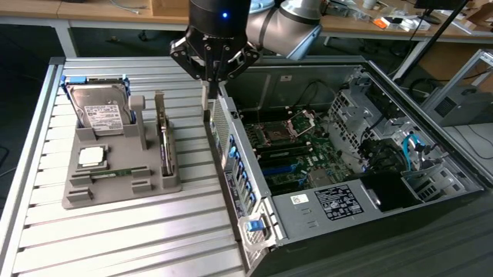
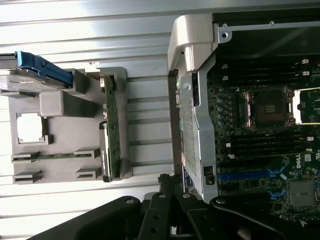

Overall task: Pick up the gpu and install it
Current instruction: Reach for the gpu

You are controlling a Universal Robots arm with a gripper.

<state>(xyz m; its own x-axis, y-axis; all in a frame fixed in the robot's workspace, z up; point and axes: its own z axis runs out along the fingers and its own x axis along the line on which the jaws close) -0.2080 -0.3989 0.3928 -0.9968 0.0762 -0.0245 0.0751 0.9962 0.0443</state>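
Claw (image 1: 214, 78) shut over the case (image 1: 231, 151), gpu (image 1: 164, 138) in its tray (image 1: 108, 193).
We see the claw's fingers pressed together at upper centre of the exterior view; the gpu stands on edge in the grey tray, left of centre on the counter (image 1: 115, 242).

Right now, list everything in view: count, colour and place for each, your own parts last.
table: one, silvery, slatted, under everything.
holder tray: one, grey, on the table, exterior view's left.
hard drive: one, silver, white label, propped at the tray's far end.
processor chip: one, silvery, flat in the tray.
memory stick: one, green, slotted near the tray's front.
gpu: one, green, on edge in the tray's slot nearest the case.
computer case: one, grey, open, exterior view's right.
motherboard: one, green, inside the case.
arm: one, silver and black, above the case.
gripper: one, black, shut, above the case's edge nearest the tray.
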